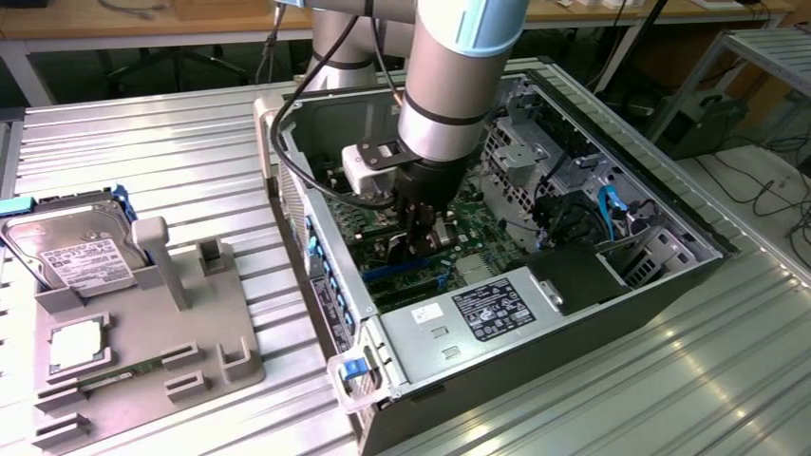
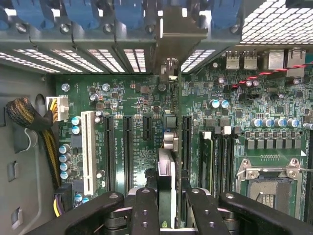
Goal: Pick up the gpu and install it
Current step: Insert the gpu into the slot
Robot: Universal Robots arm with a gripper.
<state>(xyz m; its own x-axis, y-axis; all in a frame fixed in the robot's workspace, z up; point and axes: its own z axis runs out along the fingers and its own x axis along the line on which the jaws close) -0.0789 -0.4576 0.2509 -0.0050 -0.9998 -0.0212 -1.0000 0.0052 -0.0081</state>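
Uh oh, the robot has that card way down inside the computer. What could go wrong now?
The gripper is shut on the gpu, held edge-on above the motherboard.

1. Several long black slots sit side by side, so the card might come down into the wrong one or miss.

2. The silver bracket has to line up with the back wall's openings; it might catch there.

3. The arm is deep inside the computer case, close to cables.

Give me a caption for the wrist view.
Hand holds the gpu edge-on above the motherboard.
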